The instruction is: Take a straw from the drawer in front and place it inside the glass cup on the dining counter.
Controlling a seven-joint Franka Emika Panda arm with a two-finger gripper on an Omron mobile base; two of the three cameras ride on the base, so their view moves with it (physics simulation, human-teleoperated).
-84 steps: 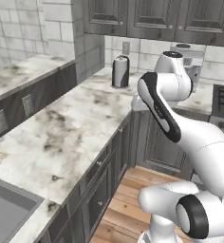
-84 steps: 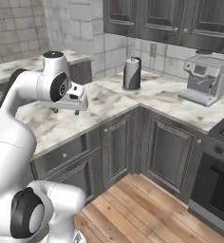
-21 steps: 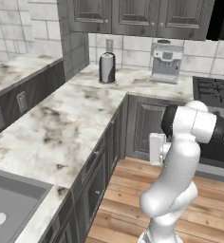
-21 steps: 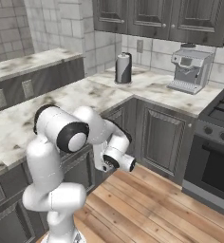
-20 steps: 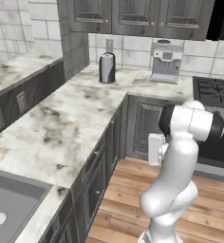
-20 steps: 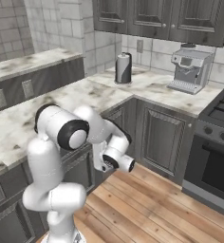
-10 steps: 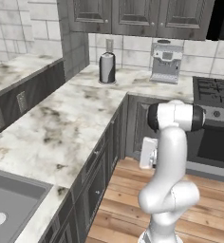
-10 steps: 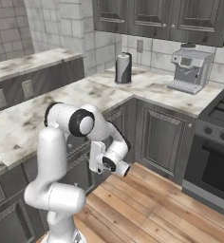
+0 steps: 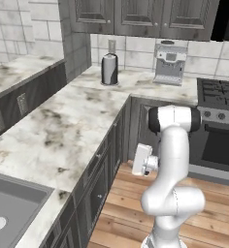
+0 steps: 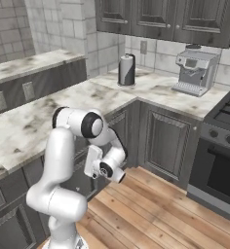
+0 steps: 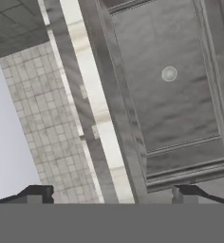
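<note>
My gripper is open, its two dark fingertips set wide apart with nothing between them. It faces a shut dark-grey drawer with a moulded panel front and a round knob, just under the white marbled counter edge. In the base views the arm is folded low and the gripper hangs beside the cabinet fronts under the worktop. The straw is hidden. A raised marbled slab on a dark-grey base, the dining counter, runs along the left. The glass cup is out of view.
A silvery canister and a coffee machine stand in the back corner of the worktop. A stove with its oven is to the right, a sink at near left. Wooden floor lies below.
The arm has folded further and the hand has swung in toward the cabinet fronts under the worktop. The jaws have stayed open. The base has not moved.
</note>
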